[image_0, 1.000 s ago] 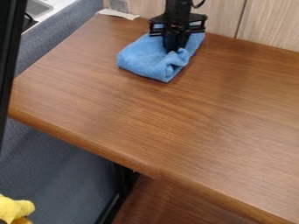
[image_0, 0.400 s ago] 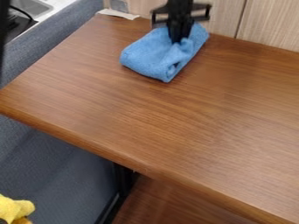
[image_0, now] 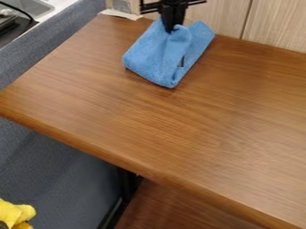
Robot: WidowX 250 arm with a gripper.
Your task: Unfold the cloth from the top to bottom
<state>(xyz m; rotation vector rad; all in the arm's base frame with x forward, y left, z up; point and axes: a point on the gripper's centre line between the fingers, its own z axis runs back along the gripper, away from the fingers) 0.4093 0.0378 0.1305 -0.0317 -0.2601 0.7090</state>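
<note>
At the top of the view, the black gripper (image_0: 172, 27) hangs over the far end of the table, shut on a raised fold of the cloth. The blue cloth (image_0: 150, 58) lies folded near the back edge, one corner pointing toward the front. Its pinched part is drawn up into a peak under the gripper, with creases running down from it. A small dark spot shows at the cloth's right side. The fingertips are partly hidden in the fabric.
The brown wooden table (image_0: 155, 125) extends to the front and right. Behind it stands a pale wood panel (image_0: 275, 22). A grey-blue partition (image_0: 53, 42) runs along the left, with a sink (image_0: 30, 6) beyond. Something yellow (image_0: 15, 212) is at the lower left.
The gripper has risen and moved slightly back, pulling part of the cloth up with it. The dark bar at the left edge has gone from view.
</note>
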